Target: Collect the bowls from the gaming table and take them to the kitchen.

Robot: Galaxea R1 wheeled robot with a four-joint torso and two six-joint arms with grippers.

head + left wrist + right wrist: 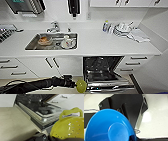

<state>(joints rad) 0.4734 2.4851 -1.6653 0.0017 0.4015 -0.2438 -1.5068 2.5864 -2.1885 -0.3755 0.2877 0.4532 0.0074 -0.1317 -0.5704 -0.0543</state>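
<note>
I am in the kitchen, facing its white countertop [100, 43]. My left gripper [75, 84] reaches in low from the left and is shut on the yellow-green bowl [81, 86], held just left of the open dishwasher [105, 72]. In the left wrist view this bowl [70, 129] has small holes and a loop handle, and it hangs beside the lowered dishwasher door [41, 117]. The bright blue bowl [106, 127] shows its open inside, close to the right wrist camera, with my right gripper [133, 138] shut on its rim. The gaming table is out of view.
An inset steel sink [31, 45] holds dishes, with a tap [53, 26] behind it. Stacked plates and a cloth [125, 31] lie on the counter's right. White drawers [15, 67] flank the dishwasher. A white wall [155, 70] closes in on the right.
</note>
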